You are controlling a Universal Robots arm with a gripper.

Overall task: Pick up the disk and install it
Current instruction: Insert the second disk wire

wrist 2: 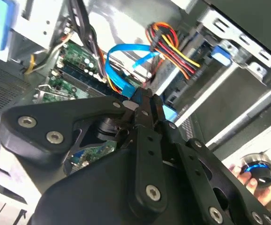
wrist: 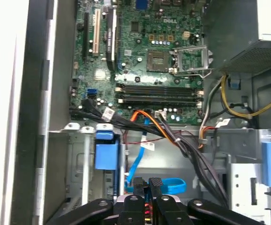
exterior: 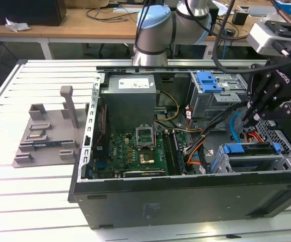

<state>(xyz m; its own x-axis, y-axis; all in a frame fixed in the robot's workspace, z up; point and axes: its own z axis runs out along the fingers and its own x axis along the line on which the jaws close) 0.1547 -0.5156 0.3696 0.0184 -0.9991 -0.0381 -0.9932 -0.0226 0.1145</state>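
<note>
Blue plastic rails frame the disk [exterior: 251, 151], which lies flat in the metal drive cage [exterior: 221, 164] at the front corner of the open computer case [exterior: 186, 194], on the exterior view's right, just inside the case's near wall. The disk is therefore neither in the gripper nor on the grey plastic stand [exterior: 45, 136] that sits on the table outside the case, on the exterior view's left. The gripper [exterior: 246, 121] hangs inside the case beside the cage, over the cables, and is apart from the disk. Both wrist views show its two black fingers drawn narrowly together at the tips, with no disk between them. A flat blue cable [wrist: 173, 186] loops right at the fingertips. It cannot be determined whether the tips pinch this cable or merely stand beside it. Judged from this layout, the pick-up and carry are complete and the disk rests in its bay. Whether the disk is fully pushed home, latched, or cabled cannot be confirmed. The circuit board [exterior: 135, 151] on the case floor is untouched.
</note>
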